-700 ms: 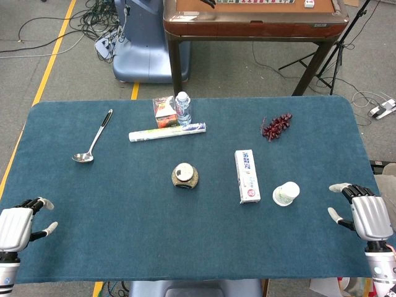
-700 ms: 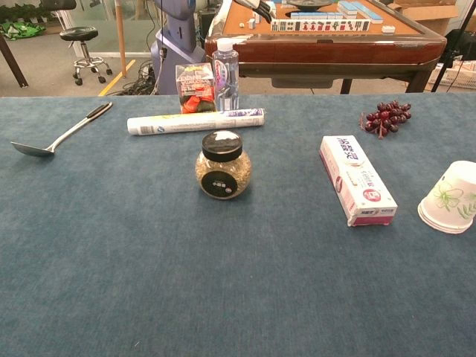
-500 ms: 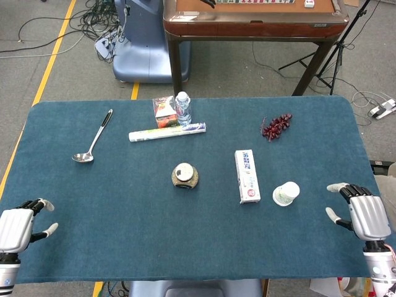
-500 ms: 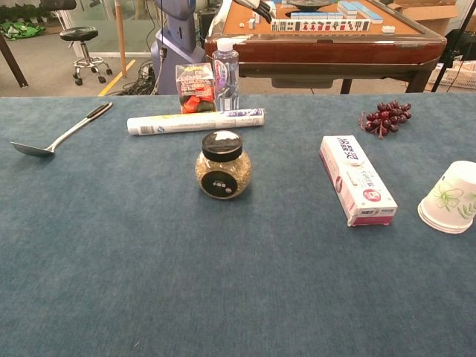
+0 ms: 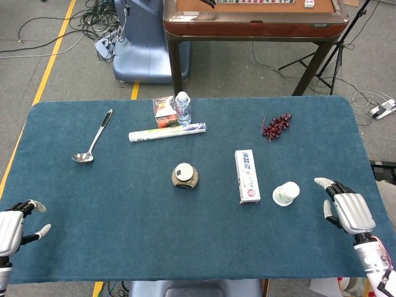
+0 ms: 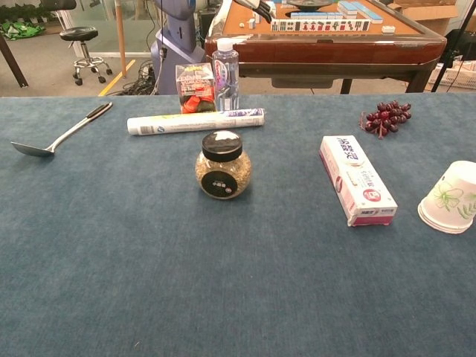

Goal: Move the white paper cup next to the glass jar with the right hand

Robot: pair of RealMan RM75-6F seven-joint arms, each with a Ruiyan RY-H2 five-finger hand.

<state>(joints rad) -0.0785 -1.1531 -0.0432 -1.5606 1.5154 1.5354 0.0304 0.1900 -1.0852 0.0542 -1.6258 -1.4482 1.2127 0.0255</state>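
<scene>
A table covered in dark blue-green cloth, seen from above and from chest height. The white paper cup stands upside down near the table's right edge, its mouth facing down; a faint green leaf print shows on it in the chest view. Just to its left lies a long white toothpaste box, apart from the cup. Further left, near the middle of the table, stands the glass jar with a black lid, upright and well apart from the cup.

The right hand hovers at the right edge, near the cup but not touching it, fingers spread and holding nothing. The left hand sits at the left front corner, partly cut off by the frame; its fingers appear spread and empty.

Toward the back lie a metal ladle, a rolled white tube, a small red carton, a water bottle and a bunch of dark grapes.
</scene>
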